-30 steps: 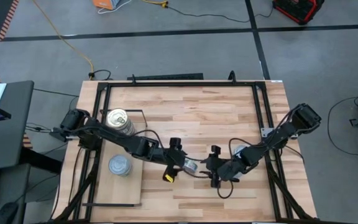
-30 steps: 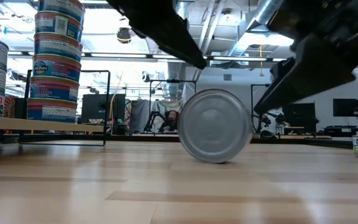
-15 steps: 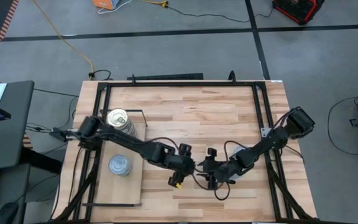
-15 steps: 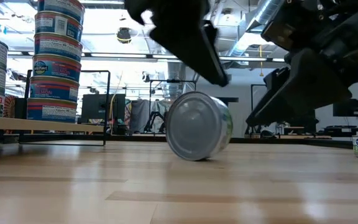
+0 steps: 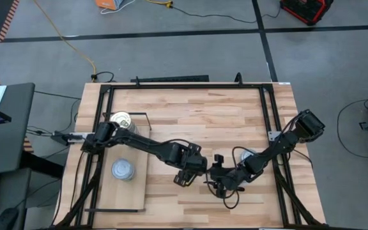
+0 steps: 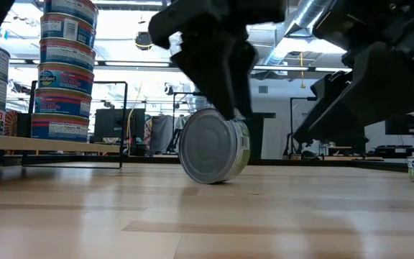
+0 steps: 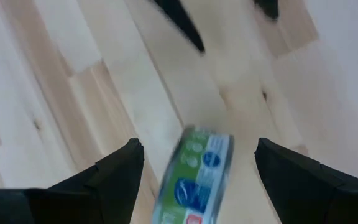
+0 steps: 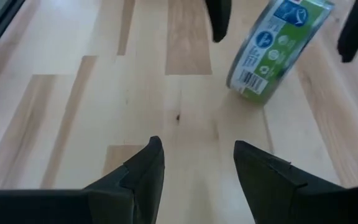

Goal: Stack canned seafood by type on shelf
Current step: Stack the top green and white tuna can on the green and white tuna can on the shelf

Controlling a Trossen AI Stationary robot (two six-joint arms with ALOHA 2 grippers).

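Metal, rigid, slick | my left gripper [image 7: 194, 171] spread wide astride the green-label tin [image 6: 213, 146], gripping nothing | tin on edge on the tabletop [image 5: 229, 112], rolls easily; pinch flat faces | right gripper [image 8: 197, 165] parted, empty, near | shelf [image 5: 121, 191] well apart.

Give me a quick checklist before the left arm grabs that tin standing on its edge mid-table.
1. Left gripper open: ok, its fingers stand wide.
2. Green-label tin between those fingers: ok, it sits in the gap.
3. Tin steady: not ok, it stands on its rim on the tabletop.
4. Right gripper clear of the tin: ok, open with a gap.
5. Stacks on the shelf upright: ok.
6. Grip made: not ok, no contact seen yet.
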